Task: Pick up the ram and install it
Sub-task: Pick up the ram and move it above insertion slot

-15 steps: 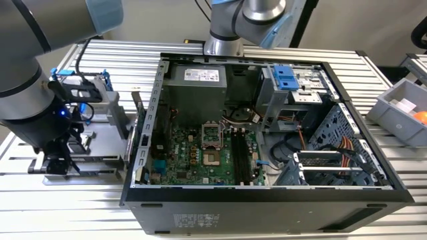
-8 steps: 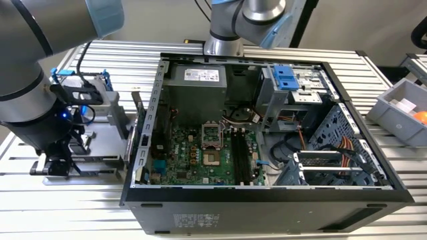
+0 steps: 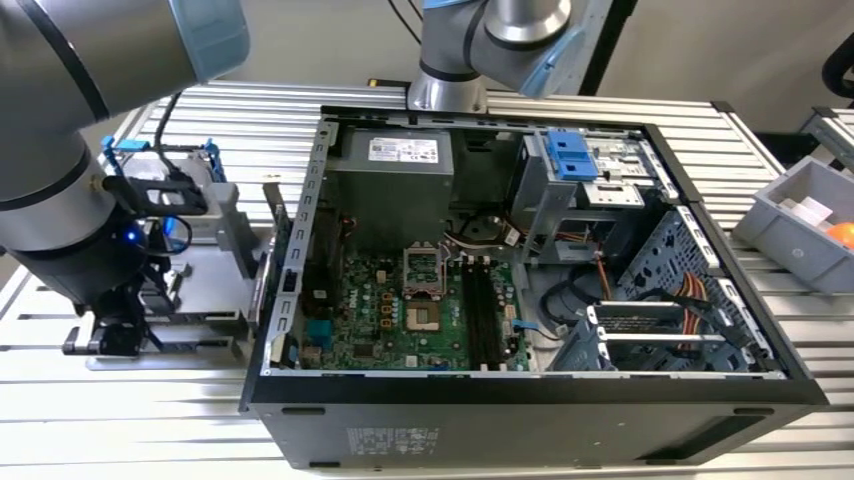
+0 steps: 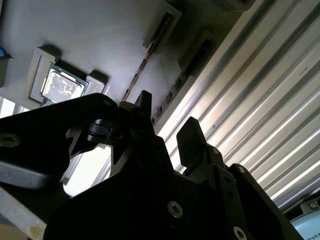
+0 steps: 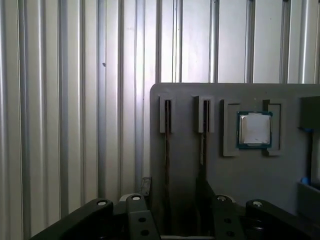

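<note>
Ribbed table [image 5: 60, 100], ram [image 5: 166, 150] edge-on in tray [image 5: 240, 200], between spread jaws

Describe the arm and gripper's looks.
The arm is made of thick, rounded grey tubes with light-blue joint caps. A black cable hangs by its wrist. The gripper is matte black and angular, with two blunt fingers and small silver screws.
</note>
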Robot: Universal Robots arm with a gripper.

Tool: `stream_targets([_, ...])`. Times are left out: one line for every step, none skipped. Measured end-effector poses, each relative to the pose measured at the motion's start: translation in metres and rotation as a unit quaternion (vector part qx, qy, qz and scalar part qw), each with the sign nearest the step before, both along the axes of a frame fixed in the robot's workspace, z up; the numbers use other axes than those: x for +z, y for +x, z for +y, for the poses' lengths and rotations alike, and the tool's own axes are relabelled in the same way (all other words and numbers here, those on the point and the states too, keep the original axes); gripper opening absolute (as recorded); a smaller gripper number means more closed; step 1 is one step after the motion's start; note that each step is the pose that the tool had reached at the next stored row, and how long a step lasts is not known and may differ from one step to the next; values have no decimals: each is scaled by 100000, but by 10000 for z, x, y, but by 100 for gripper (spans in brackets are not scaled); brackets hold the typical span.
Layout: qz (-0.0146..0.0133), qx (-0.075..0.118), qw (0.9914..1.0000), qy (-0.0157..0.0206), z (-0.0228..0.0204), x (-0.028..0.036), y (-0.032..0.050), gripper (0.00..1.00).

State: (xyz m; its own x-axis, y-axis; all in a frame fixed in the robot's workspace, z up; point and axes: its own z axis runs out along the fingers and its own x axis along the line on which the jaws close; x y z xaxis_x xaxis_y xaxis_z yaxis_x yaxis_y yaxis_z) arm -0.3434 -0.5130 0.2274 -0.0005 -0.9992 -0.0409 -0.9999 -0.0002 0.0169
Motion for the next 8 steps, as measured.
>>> stream_targets([3,-2,100000,-3,-2,-6,-1,100])
stream_targets([1,-5,100000,-3,-5,-12,-1,100])
stream_targets([7,-3,100000,-5,-7,-20,-2,100])
stream_targets([9,-5,100000,-9,-9,-27,-2,100])
stream_targets([6,-4,100000,-6,-9,-35,-2,100])
stream_targets([3,-3,100000,-3,-9,-44,-2,100])
stream_targets([5,-3,100000,-6,-9,-53,-2,100])
stream_targets([3,0,100000,-1,-9,-62,-2,100])
